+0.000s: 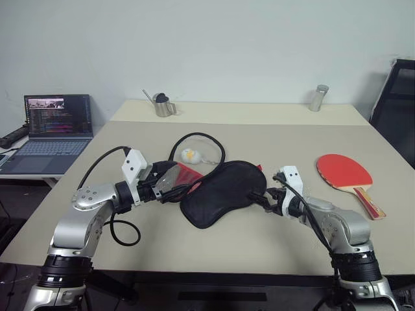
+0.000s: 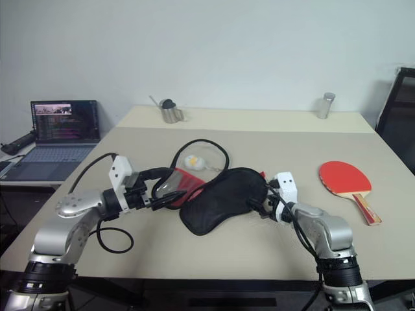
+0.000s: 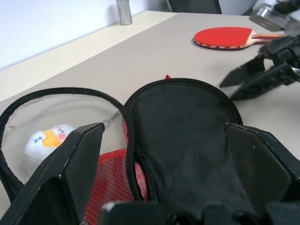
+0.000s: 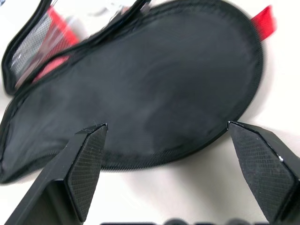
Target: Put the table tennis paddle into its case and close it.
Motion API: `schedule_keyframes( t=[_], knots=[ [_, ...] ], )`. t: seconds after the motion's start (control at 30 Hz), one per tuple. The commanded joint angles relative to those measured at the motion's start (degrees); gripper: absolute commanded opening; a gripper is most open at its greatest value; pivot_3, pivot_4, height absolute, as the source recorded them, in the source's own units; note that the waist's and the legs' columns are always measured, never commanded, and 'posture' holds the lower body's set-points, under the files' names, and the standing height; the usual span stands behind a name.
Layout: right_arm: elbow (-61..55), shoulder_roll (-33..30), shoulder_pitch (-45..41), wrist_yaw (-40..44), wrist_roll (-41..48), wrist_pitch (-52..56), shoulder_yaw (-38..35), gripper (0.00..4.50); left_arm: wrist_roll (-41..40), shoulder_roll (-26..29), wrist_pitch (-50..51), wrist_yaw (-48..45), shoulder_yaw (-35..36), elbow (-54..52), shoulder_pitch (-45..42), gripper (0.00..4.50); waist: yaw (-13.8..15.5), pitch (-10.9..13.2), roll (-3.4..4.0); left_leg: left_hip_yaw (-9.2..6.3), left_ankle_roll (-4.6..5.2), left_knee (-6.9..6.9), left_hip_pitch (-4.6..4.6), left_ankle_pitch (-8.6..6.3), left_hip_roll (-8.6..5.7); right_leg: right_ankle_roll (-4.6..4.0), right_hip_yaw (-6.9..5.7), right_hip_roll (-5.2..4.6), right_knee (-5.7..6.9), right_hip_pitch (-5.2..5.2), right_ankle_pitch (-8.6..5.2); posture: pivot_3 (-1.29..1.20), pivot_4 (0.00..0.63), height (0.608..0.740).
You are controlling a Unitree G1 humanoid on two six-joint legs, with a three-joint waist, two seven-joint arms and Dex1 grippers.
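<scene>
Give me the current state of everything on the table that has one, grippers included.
case: unzipped, black side up, red flap folded out at its left end, empty.
table tennis paddle: flat on the table right of the case, red face up, untouched.
white charm: lying on the table behind the case.
left gripper: open, at the case's red flap.
right gripper: open, at the case's right edge.
laptop: lid up, screen lit.

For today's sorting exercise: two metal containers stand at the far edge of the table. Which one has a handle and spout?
The metal jug on the far left, nearest the laptop. The metal cylinder on the far right is plain and straight-sided.
</scene>
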Motion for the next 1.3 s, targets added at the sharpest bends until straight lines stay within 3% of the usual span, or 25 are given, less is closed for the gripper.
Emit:
schedule_keyframes(
  t=[0.03, 0.93, 1.03, 1.3],
  knots=[
    [0.19, 1.26, -0.67, -1.41, 1.27, 2.52, -2.62, 4.49, -0.05, 0.79, -0.75, -0.04, 1.28, -1.45, -0.71, 4.5, -0.03, 0.0, 0.0, 0.0, 0.0, 0.0, 0.0, 0.0, 0.0, 0.0, 0.0, 0.0, 0.0, 0.0, 0.0, 0.0, 0.15, 0.74],
    [4.99, 15.59, -7.49, -3.53, 6.73, 9.81, -5.9, 4.49, 0.02, 1.39, -0.4, 0.85, 1.76, -3.59, 0.64, 4.5, -1.45, 0.0, 0.0, 0.0, -0.01, -0.02, 0.01, -0.01, 0.08, 0.01, 0.04, 0.09, 0.02, -0.03, 0.02, 0.0, 0.15, 0.74],
    [4.94, 16.8, -7.6, -3.88, 6.97, 10.12, -6.3, 3.9, -0.38, 1.59, 0.16, 0.83, 2.07, -4.42, 1.76, 4.5, -1.45, 0.0, 0.01, 0.0, -0.01, -0.03, 0.01, -0.01, 0.08, 0.01, 0.04, 0.09, 0.03, -0.04, 0.02, 0.0, 0.15, 0.74],
    [7.99, 15.21, -9.66, -3.89, 6.43, 9.71, -8.22, 1.09, -0.73, 1.52, 0.62, 1.34, 2.62, -6.83, 4.82, 4.5, -1.46, 0.01, 0.02, 0.01, -0.02, -0.05, 0.02, -0.01, 0.08, 0.0, 0.05, 0.09, 0.02, -0.04, 0.02, 0.0, 0.15, 0.74]
  ],
)
